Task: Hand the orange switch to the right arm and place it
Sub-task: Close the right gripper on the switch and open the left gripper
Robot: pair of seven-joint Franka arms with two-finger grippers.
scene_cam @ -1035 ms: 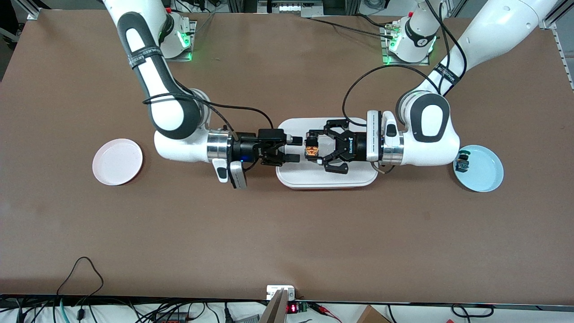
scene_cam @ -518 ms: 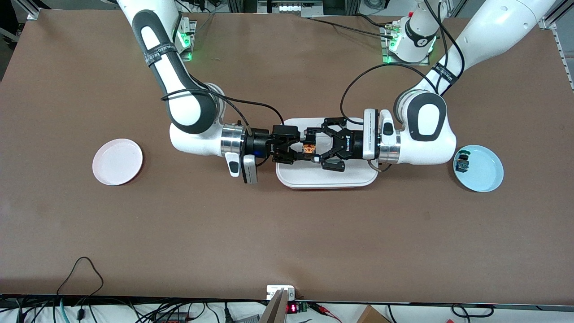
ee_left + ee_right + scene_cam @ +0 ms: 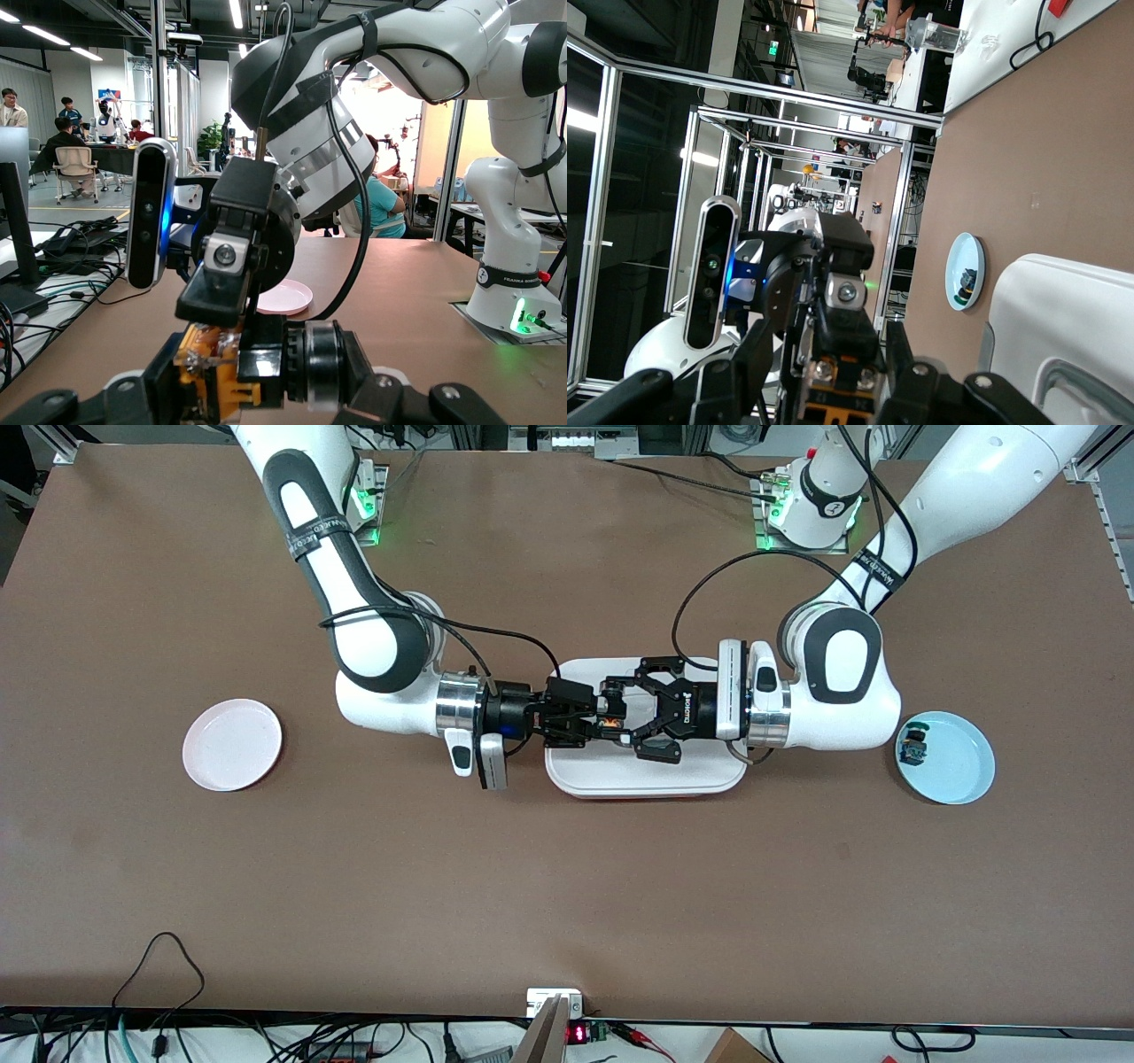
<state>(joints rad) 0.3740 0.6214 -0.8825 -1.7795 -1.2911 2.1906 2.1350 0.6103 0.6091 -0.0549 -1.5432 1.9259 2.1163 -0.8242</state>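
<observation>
The orange switch [image 3: 608,722], a tiny black part with orange on it, hangs in the air over the white tray [image 3: 673,779], between the two grippers. My left gripper [image 3: 615,722], the open-frame black claw, is shut on it from the left arm's end. My right gripper [image 3: 588,722], slim and black, meets it from the right arm's end, its fingers closing in on either side of the switch. The left wrist view shows the orange switch [image 3: 208,372] with a right finger pad [image 3: 213,305] lying on it. In the right wrist view the orange switch [image 3: 842,390] sits between my right fingers.
A pink plate [image 3: 232,744] lies toward the right arm's end of the table. A blue plate [image 3: 957,771] toward the left arm's end holds a small dark part [image 3: 912,748]. Cables run from both wrists above the tray.
My right arm has moved in toward the left gripper, and its fingers are closing from wide open onto the switch. The left gripper has kept its hold, shifting slightly toward the right arm.
</observation>
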